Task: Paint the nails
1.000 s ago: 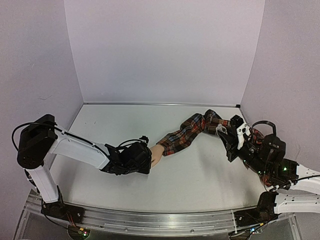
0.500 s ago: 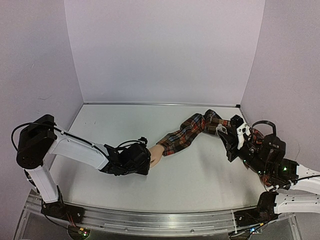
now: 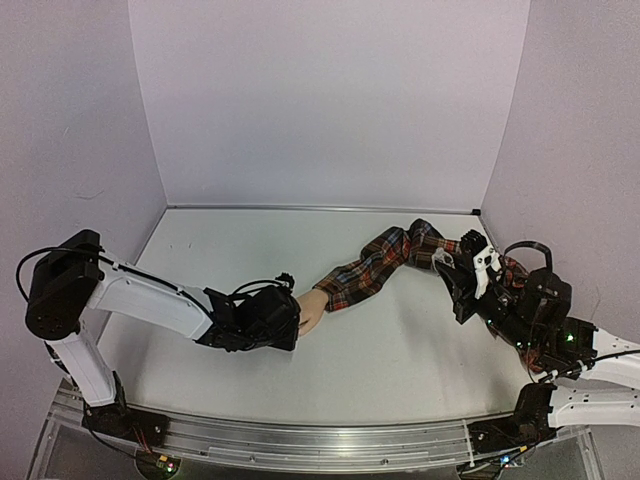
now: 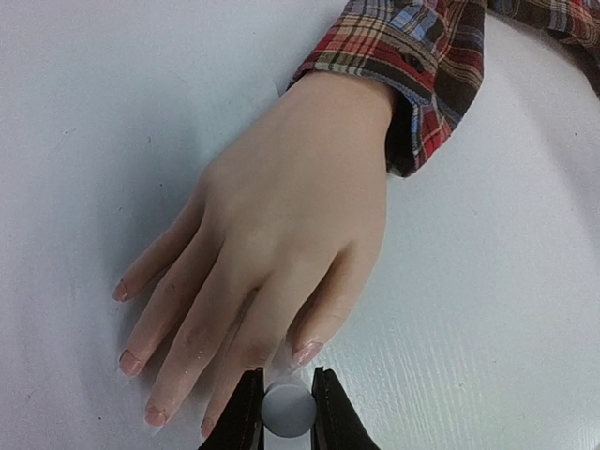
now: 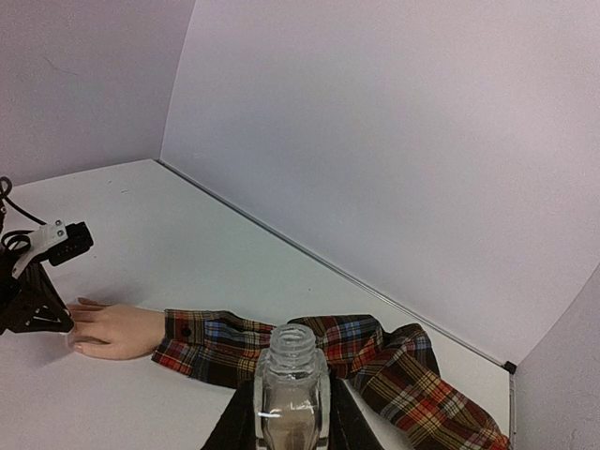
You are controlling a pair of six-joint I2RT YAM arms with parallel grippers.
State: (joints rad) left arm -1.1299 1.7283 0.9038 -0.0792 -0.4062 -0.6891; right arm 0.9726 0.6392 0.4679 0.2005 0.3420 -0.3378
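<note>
With the right gripper (image 5: 291, 424) clamped on the uncapped clear glass bottle (image 5: 292, 370) and the left gripper (image 4: 285, 379) pinching a small white brush cap (image 4: 288, 411) at the nearest of the nails (image 4: 306, 352) on the pale mannequin hand (image 4: 281, 216) lying flat on the white table (image 4: 94, 94), painting looks underway, though which are already coated cannot be told.

Soft, even light fills all 3 views, bright on the white table (image 3: 400, 340). Faint shadows hug the hand (image 4: 281, 234) and sleeve (image 4: 422, 56). The walls (image 3: 330, 100) splay toward the edges; the cap (image 4: 288, 411) nearest the lens blurs.
</note>
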